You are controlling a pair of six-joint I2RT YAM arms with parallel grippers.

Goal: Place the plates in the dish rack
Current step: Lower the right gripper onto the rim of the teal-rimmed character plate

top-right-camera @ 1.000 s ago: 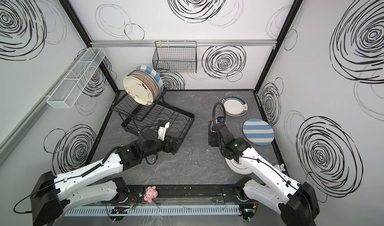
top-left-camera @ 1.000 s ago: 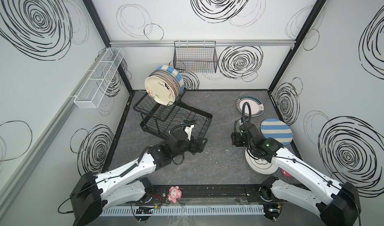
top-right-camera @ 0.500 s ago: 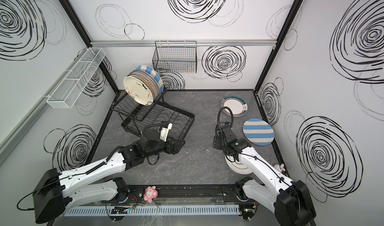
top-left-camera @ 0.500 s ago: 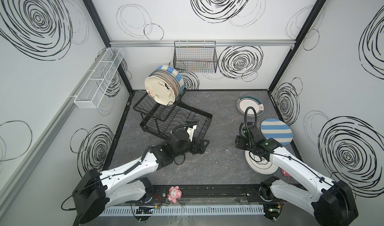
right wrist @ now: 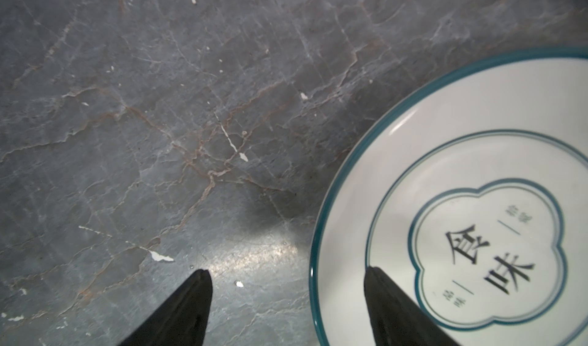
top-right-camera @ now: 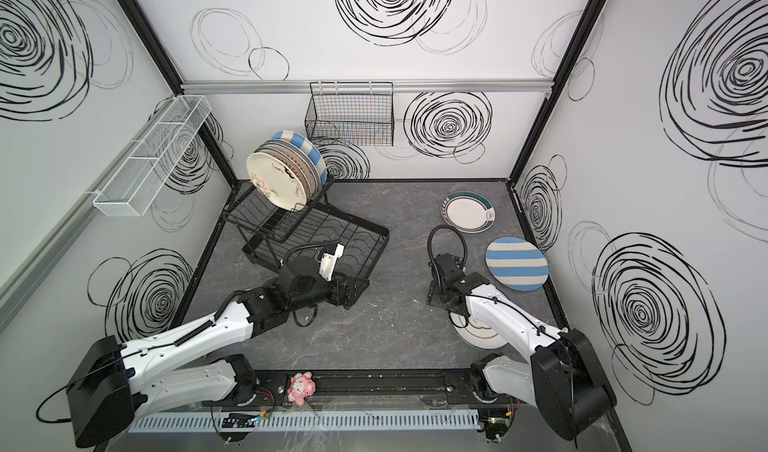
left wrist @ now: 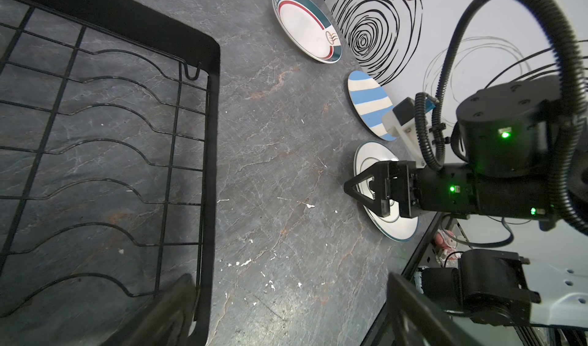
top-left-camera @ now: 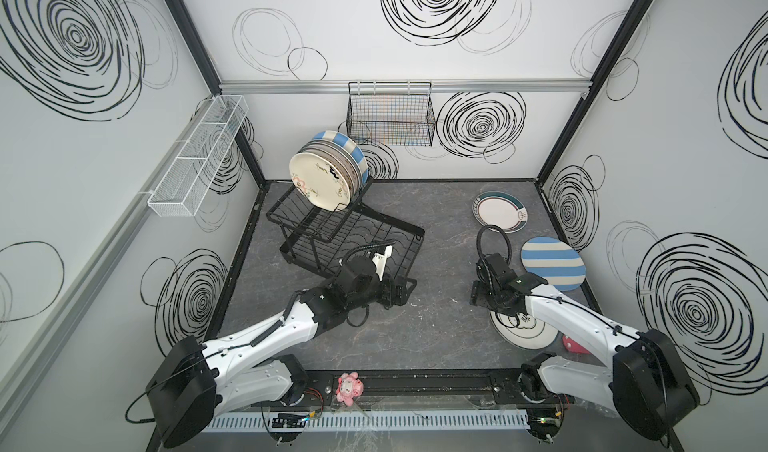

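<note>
Table top (top-left-camera: 436, 229): you see grey marbled stone, with small white chips (right wrist: 160, 257) scattered over it.
Black wire basket (top-left-camera: 390, 117): hangs on the back wall (top-left-camera: 395, 34), above the table's far edge.
White mesh basket (top-left-camera: 195, 158): long, fixed to the left wall (top-left-camera: 83, 146), above the table's left edge.
Pink plush toy (top-left-camera: 349, 387): sits on the black rail (top-left-camera: 415, 385) along the table's near edge, about midway.
Red object (top-left-camera: 573, 344): at the near right corner, partly hidden; you cannot tell what it is.

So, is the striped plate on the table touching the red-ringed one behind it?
Apart. In both top views bare table shows between the striped plate and the red-ringed plate; the left wrist view shows the same gap.
</note>
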